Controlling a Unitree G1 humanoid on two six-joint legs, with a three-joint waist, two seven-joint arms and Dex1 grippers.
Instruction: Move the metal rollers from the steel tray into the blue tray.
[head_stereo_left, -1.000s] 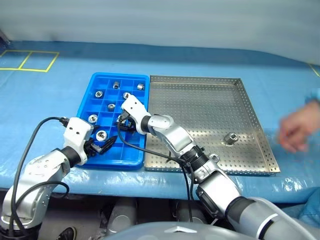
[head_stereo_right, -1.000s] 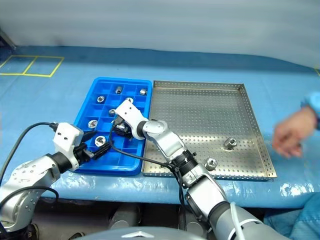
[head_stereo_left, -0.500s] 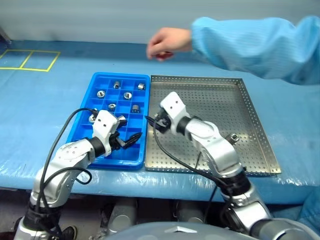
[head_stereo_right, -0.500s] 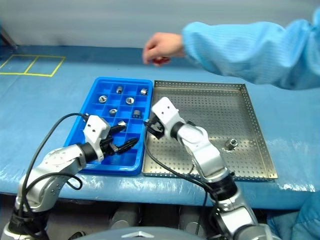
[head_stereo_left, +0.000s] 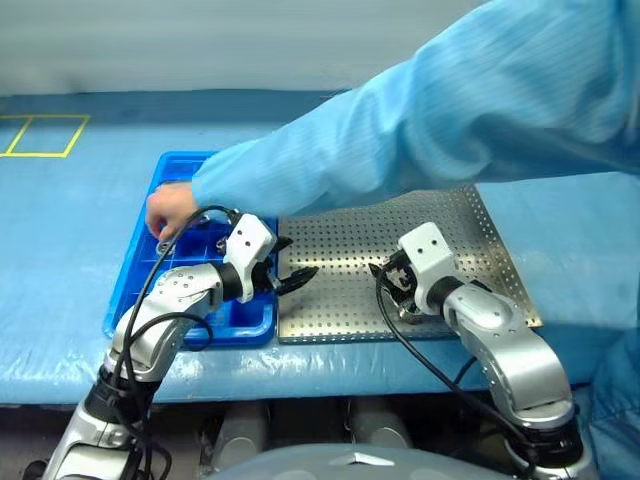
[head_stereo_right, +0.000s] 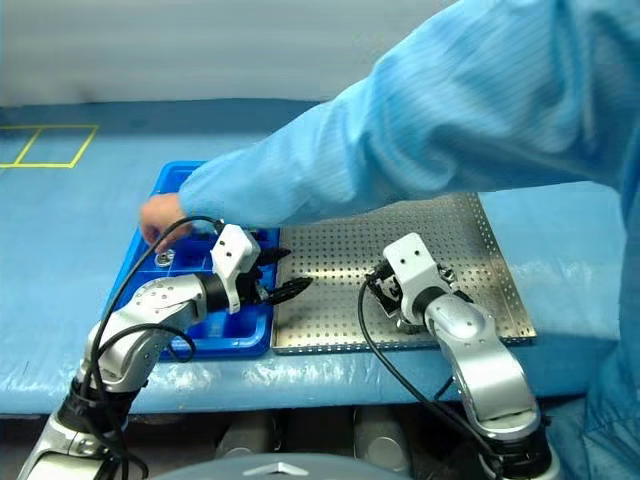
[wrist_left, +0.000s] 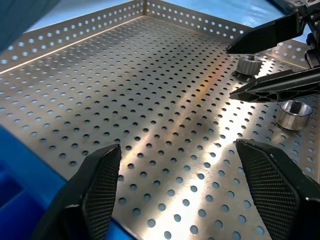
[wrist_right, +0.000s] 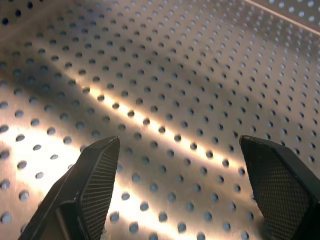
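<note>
Metal rollers (wrist_left: 293, 114) (shiny, ridged), perforated steel tray (wrist_left: 150, 100)

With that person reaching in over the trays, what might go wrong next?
The person's arm stretches across the steel tray and their hand is in the blue tray, close to the open left claw; a swing could hit it. Two rollers lie near the open right claw; a nudge might roll them away.

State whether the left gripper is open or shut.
Open: the left gripper has its two fingers spread wide over the steel tray, nothing between them.
</note>
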